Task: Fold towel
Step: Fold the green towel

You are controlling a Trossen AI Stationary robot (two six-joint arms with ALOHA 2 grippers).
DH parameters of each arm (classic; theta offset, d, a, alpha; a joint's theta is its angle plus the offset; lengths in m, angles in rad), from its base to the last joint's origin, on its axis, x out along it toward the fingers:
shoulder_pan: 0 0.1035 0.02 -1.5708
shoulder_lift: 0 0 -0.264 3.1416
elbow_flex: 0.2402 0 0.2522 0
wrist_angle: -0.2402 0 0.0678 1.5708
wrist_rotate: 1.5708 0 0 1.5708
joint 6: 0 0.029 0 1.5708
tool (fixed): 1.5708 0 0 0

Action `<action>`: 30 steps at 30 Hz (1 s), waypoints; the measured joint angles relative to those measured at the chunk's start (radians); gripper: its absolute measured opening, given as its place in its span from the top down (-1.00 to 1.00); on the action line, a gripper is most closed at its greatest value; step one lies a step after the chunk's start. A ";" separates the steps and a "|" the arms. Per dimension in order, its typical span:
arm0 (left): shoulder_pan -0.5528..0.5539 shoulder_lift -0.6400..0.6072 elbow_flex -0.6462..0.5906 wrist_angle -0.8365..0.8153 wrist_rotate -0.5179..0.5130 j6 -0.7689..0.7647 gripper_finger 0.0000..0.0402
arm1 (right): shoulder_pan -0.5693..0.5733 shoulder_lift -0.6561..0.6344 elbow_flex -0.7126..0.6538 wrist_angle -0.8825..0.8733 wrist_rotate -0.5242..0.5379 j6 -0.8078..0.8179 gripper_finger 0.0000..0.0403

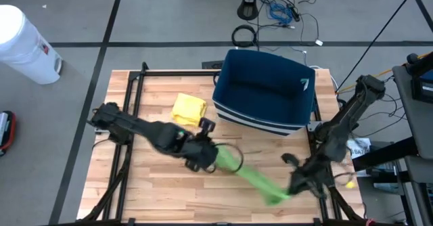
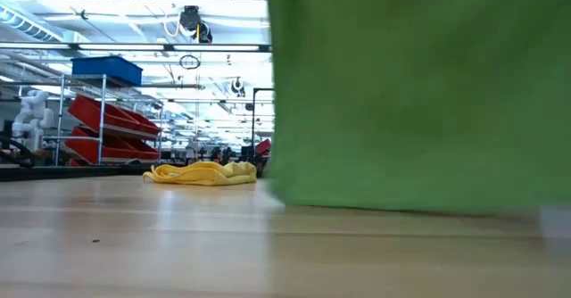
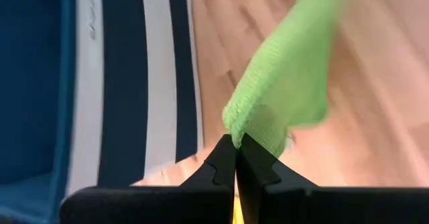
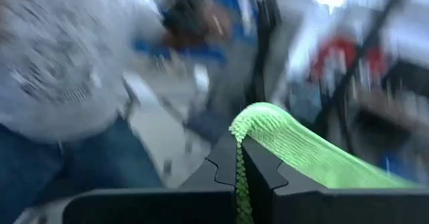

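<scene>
- Table [image 1: 162, 192] first: wooden top, blue bin [image 1: 264, 94] at the back, yellow cloth [image 1: 188, 109] lying near it.
- Green towel [image 1: 254, 177] is strung in the air between my two claws, sagging toward the front of the table.
- Feels like it'd be light, soft and floppy, not slippery, so pinching the ends or corners is the way.
- My left gripper [image 3: 236, 153] is clamped on one end, my right gripper [image 4: 240, 158] on the other.
</scene>
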State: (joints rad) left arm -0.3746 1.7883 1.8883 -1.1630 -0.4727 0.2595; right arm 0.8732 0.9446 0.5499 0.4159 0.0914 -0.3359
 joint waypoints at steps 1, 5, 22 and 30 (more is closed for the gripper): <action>-0.023 -0.011 0.020 -0.013 -0.005 -0.013 1.00 | 0.009 -0.035 0.000 0.028 -0.040 -0.044 1.00; -0.125 -0.060 0.090 -0.013 -0.034 -0.042 1.00 | 0.037 -0.136 0.000 0.060 -0.147 -0.141 1.00; -0.313 0.000 0.183 0.004 -0.059 -0.051 1.00 | 0.076 -0.029 0.000 0.089 -0.231 -0.086 1.00; -0.328 0.035 0.182 0.043 -0.015 -0.023 1.00 | 0.081 -0.002 0.000 0.127 -0.296 -0.137 1.00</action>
State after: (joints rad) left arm -0.7028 1.8229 2.0701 -1.1203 -0.4875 0.2365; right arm 0.9544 0.9430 0.5499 0.5433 -0.2049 -0.4728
